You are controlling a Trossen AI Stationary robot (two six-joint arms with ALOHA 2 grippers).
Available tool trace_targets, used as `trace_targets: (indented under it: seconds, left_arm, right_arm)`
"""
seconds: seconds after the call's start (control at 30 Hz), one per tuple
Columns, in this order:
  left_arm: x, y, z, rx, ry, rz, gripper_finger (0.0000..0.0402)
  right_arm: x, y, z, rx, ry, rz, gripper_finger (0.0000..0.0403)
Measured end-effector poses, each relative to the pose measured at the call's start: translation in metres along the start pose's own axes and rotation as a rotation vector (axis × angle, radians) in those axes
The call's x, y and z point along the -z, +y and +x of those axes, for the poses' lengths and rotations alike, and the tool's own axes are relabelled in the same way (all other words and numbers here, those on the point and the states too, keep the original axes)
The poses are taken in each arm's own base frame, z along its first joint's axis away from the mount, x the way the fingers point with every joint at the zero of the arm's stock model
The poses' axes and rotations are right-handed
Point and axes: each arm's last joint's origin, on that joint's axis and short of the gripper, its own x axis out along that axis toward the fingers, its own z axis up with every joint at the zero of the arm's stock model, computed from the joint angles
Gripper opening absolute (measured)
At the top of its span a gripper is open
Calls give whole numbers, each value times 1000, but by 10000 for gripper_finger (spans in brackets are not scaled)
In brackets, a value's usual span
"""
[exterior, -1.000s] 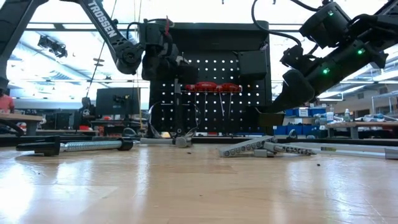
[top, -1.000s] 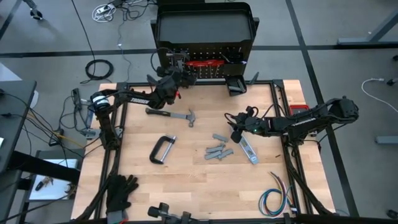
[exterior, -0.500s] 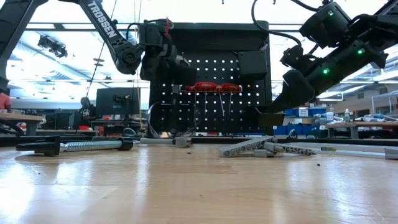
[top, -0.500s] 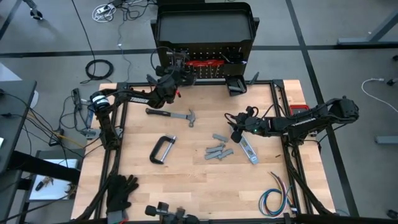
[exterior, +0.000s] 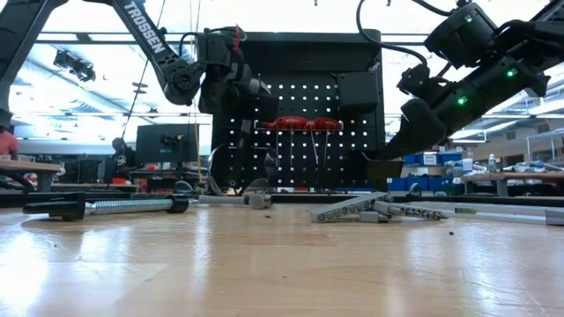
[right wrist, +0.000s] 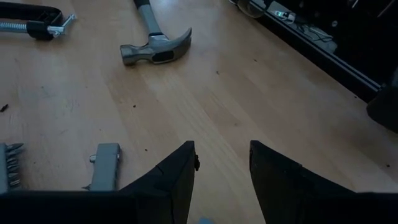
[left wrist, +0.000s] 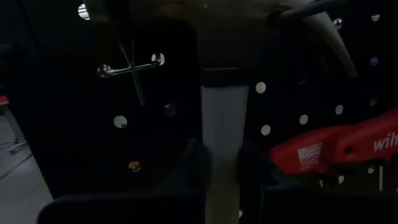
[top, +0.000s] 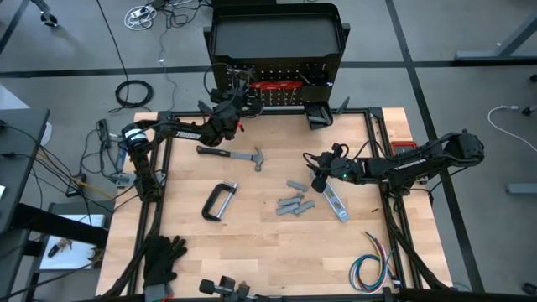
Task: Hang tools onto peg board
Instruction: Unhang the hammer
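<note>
While the left gripper (top: 239, 99) sits against the peg board (top: 277, 88) at the upper centre of the high view, its fingers (left wrist: 194, 165) pinch narrowly around a steel hammer shaft (left wrist: 221, 134) (red-handled tools (exterior: 300, 123) hang beside it). At the right, the right gripper (top: 317, 178) hovers half open, empty, over the table (top: 252, 243), with another hammer (top: 231, 154) lying left of centre.

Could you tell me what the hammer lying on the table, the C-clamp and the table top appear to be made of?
Hammer: the head looks like polished steel, bright and reflective, with a silvery shaft; the dark grip is probably rubber or plastic.
C-clamp: dark, matte frame, likely cast metal; its threaded screw shines like bare steel in the low view.
Table top: light wood in narrow planks, with a smooth finish that gives soft reflections.
</note>
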Motion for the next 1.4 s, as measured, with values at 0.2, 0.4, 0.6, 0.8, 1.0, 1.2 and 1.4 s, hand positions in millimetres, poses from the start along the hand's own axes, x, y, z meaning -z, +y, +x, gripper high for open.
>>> trace_targets:
  seconds: [0.2,0.4,0.6,0.8,1.0,1.2,1.4]
  left_arm:
    - [-2,-4,-5,-2,1,13,40]
    - [-16,-7,-17,5,-16,77,40]
    - [-25,-12,-31,-34,-18,118,40]
    - [-27,-16,-38,-58,-7,137,40]
    - [-34,-20,-47,-68,-41,120,40]
    - [-38,-25,-57,-47,-56,106,40]
    - [-40,-33,-71,-35,-49,140,40]
  right_arm:
    - [0,0,0,0,0,0,158]
    - [0,0,0,-1,-4,-4,158]
    - [-3,1,0,-5,-26,-5,158]
    - [-3,1,0,-5,-26,2,158]
    - [-1,1,0,-4,-9,4,158]
    - [0,3,-2,-16,-9,3,158]
    - [0,6,-3,-29,-9,7,158]
